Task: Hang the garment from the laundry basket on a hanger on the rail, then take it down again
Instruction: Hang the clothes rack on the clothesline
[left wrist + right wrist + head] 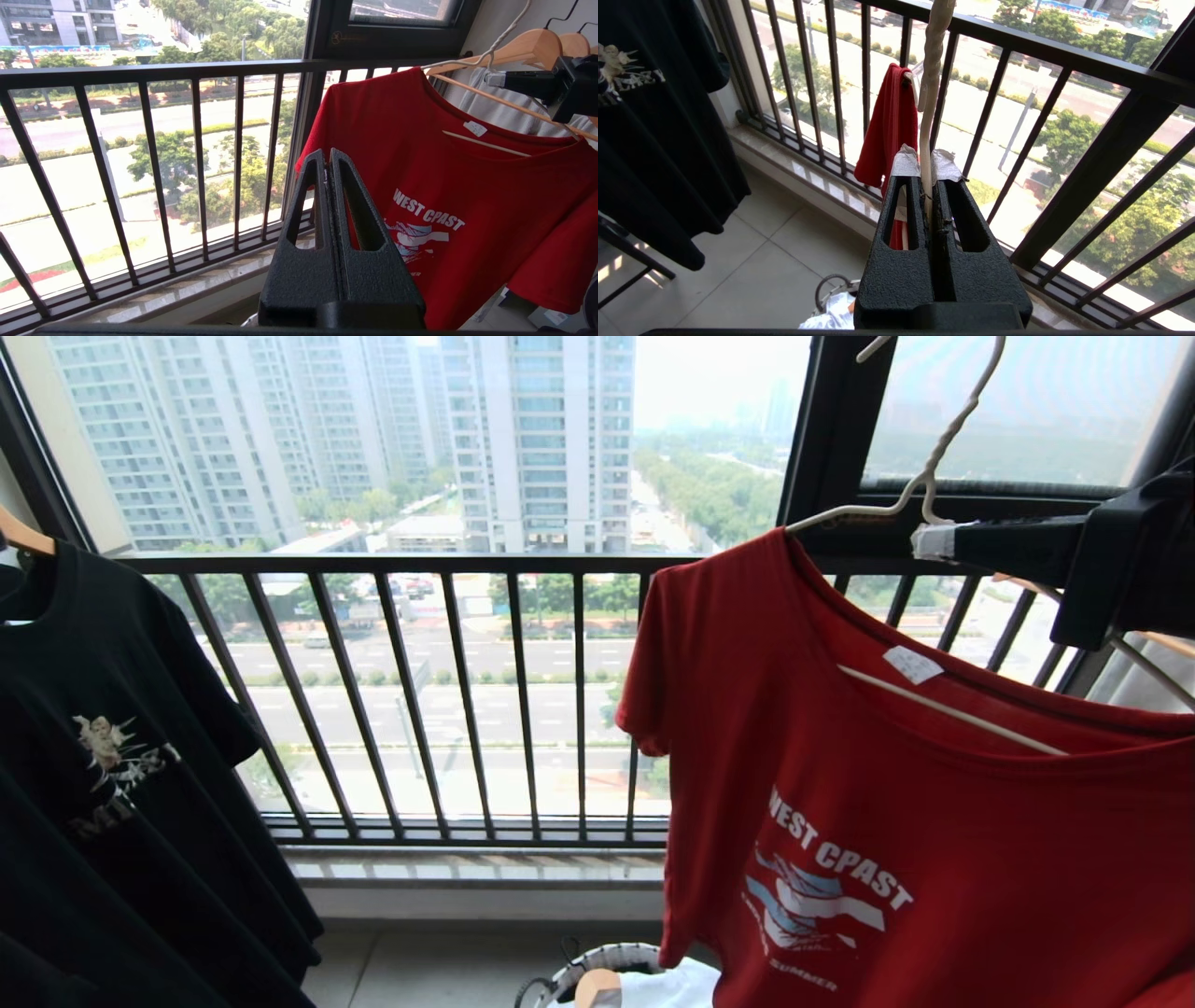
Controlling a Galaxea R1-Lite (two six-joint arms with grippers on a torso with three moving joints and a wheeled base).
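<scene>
Left gripper [329, 156] nearest, fingers pressed together, empty, in front of the garment [896, 821]. Garment hangs on the hanger [920, 476]. Right gripper [924, 539] fingers clamped on the hanger's neck. Laundry basket [607, 959] on floor below. Window railing [420, 565] behind.

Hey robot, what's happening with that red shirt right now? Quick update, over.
Right gripper shut on white wire hanger at its neck. Red T-shirt on hanger. Left gripper shut, empty, beside shirt. Nothing in the way.
</scene>
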